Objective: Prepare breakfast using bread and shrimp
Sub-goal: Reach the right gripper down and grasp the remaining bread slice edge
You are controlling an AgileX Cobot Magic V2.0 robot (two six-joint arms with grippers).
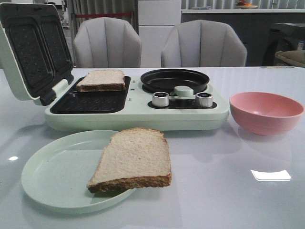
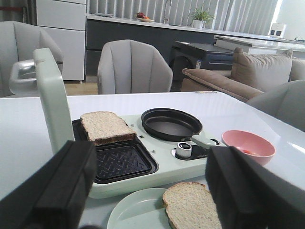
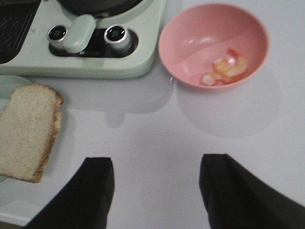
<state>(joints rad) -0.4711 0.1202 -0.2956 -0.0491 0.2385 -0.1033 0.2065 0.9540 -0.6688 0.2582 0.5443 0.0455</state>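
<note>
From the front, one bread slice is lying on the open sandwich maker, the other waiting on the near plate. The left gripper is hovering wide open, empty. The right gripper, likewise spread and empty, is facing the shrimp sitting in the pink bowl.

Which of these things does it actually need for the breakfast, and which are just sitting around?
Needed:
bread on the grill plate
bread on the green plate
shrimp in the pink bowl
breakfast maker

Just around:
chairs
sofa
</note>
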